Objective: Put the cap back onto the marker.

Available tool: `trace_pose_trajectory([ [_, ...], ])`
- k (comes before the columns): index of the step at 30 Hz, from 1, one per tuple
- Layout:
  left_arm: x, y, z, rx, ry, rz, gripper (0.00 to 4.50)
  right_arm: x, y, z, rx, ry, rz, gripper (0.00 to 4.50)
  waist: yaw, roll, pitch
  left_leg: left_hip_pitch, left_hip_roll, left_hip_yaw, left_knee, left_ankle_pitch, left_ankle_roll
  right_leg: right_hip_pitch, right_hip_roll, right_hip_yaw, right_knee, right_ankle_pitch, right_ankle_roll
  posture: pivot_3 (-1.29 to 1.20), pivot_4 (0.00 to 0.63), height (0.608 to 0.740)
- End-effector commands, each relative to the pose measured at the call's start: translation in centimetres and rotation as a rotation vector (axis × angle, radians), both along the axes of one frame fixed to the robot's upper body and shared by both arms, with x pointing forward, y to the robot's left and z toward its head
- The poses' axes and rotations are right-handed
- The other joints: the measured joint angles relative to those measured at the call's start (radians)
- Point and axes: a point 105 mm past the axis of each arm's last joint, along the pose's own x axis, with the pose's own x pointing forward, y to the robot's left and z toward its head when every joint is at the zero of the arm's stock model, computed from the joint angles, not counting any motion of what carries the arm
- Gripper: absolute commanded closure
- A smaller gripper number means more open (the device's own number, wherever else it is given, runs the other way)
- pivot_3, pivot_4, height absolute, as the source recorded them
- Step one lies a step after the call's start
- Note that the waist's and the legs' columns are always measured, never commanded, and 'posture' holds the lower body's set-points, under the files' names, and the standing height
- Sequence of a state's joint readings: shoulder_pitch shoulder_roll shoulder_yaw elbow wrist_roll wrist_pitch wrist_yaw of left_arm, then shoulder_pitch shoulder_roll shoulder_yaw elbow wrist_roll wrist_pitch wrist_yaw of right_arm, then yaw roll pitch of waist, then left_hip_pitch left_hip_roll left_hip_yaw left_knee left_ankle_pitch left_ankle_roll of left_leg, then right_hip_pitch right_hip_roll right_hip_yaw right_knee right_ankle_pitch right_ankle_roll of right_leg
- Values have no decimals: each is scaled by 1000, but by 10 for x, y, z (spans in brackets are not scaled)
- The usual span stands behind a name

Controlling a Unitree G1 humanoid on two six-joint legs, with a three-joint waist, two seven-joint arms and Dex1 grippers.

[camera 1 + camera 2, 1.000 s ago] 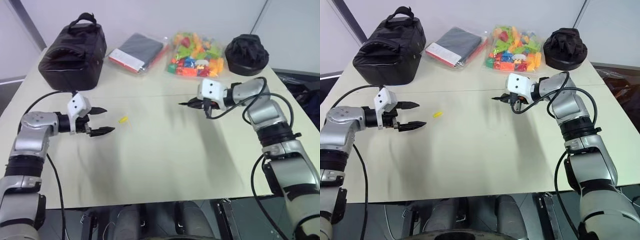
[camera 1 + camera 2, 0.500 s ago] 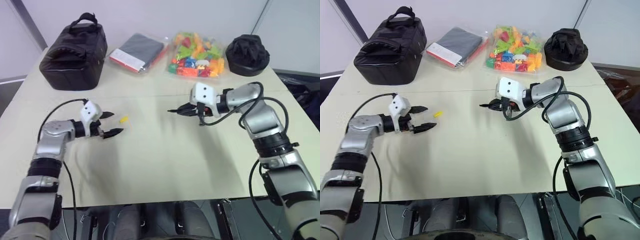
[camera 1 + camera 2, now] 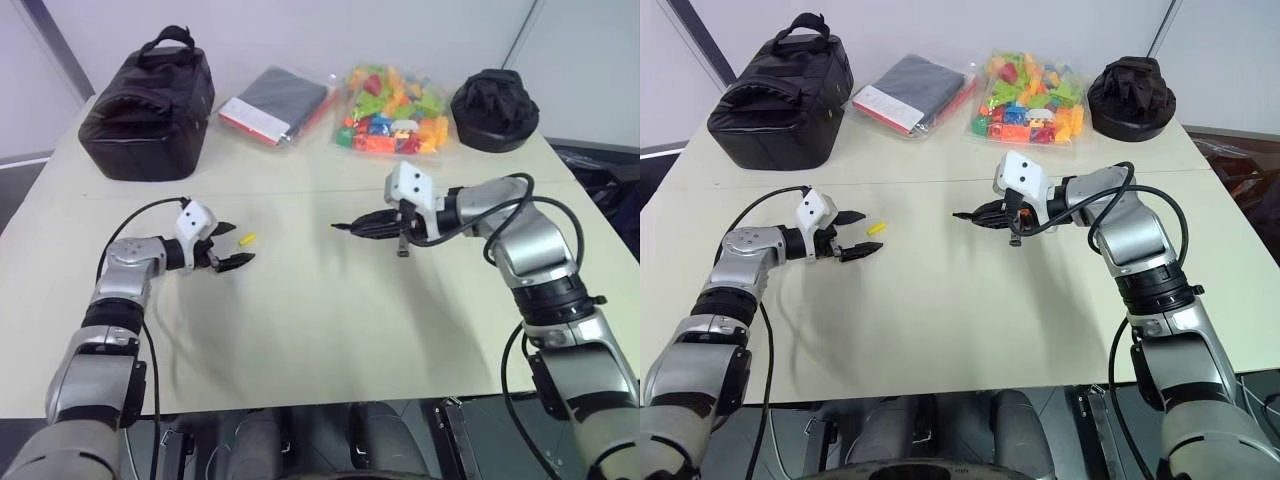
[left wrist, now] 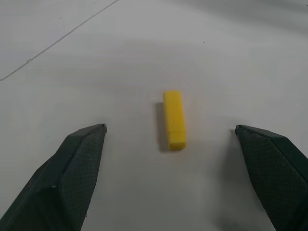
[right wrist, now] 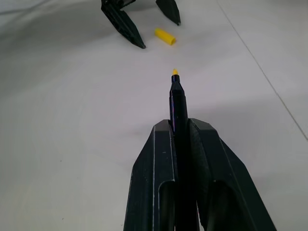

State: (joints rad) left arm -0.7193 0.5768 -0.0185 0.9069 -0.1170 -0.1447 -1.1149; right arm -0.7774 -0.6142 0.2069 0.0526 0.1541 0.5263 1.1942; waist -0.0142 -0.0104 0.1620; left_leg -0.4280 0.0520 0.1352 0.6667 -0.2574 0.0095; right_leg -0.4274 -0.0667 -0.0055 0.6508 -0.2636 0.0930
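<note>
Writing: no brand, label or lettering can be read on any item.
Left gripper (image 3: 853, 234): fingers spread wide apart, low over the table (image 3: 970, 330), holding nothing.
Cap (image 4: 173, 120): small yellow piece lying flat on the table, just ahead of the left gripper's fingertips and between the lines of its two fingers, touching neither.
Right gripper (image 3: 352, 227): fingers pressed together on the marker (image 5: 177, 103), lifted above the table and aimed toward the left gripper.
Marker: black barrel sticking out past the right gripper's fingertips, yellow tip leading, pointed at the cap but well apart from it.
Left wrist view: shows the cap as a squared-off yellow block with a step along its length, which the head views give only as a yellow speck.
Right wrist view: shows the yellow tip of the marker, and beyond it the cap and both black fingers of the left gripper.
Head views: beyond both grippers, at the table's far edge, a black handled bag (image 3: 150, 103), a flat clear packet with a dark and red item (image 3: 277, 105), a clear bag of colourful toy pieces (image 3: 395, 110), and a black crumpled bundle (image 3: 494, 109).
</note>
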Motion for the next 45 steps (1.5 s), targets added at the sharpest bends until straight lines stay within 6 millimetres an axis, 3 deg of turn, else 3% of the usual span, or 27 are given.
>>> trace_pose_trajectory([
  [1,3,-2,5,7,-23,-10,0,-1,-3,14,23,-50,-7,4453,0,0,0,0,0,0,0,0,0,0,0,0,0,0,0,0,150,740],
  [8,3,-7,1,-4,-20,-21,0,2,-5,11,23,-53,-29,4453,3,0,0,0,0,0,0,0,0,0,0,0,0,0,0,0,150,740],
  [13,1,-14,-2,-22,-11,-43,2217,3,-6,10,23,-57,-38,4500,3,0,0,0,0,0,0,0,0,1,0,0,0,0,0,0,150,740],
  [17,1,-16,-5,-20,-7,-43,4349,4,-6,10,23,-57,-42,4500,2,0,0,0,0,-1,0,0,0,1,0,0,0,0,0,0,150,740],
  [25,3,-10,-3,-3,-18,-14,4436,6,-13,8,21,-52,-63,4500,2,0,0,0,0,-1,0,0,0,1,0,0,0,0,0,0,150,740],
  [31,10,-11,34,19,-132,-64,4436,19,-36,9,-9,-58,-120,4500,0,0,0,0,0,-1,0,0,0,0,0,0,0,0,0,0,150,740],
  [38,8,-53,92,78,-268,-315,4436,31,-53,15,-48,-73,-131,4500,0,0,0,-1,-1,1,0,0,0,0,0,0,0,0,0,0,150,740],
  [45,1,-95,111,133,-311,-528,4436,35,-47,23,-52,-106,-98,4500,-3,0,0,-1,0,2,0,0,0,0,2,0,-1,0,0,0,150,740],
])
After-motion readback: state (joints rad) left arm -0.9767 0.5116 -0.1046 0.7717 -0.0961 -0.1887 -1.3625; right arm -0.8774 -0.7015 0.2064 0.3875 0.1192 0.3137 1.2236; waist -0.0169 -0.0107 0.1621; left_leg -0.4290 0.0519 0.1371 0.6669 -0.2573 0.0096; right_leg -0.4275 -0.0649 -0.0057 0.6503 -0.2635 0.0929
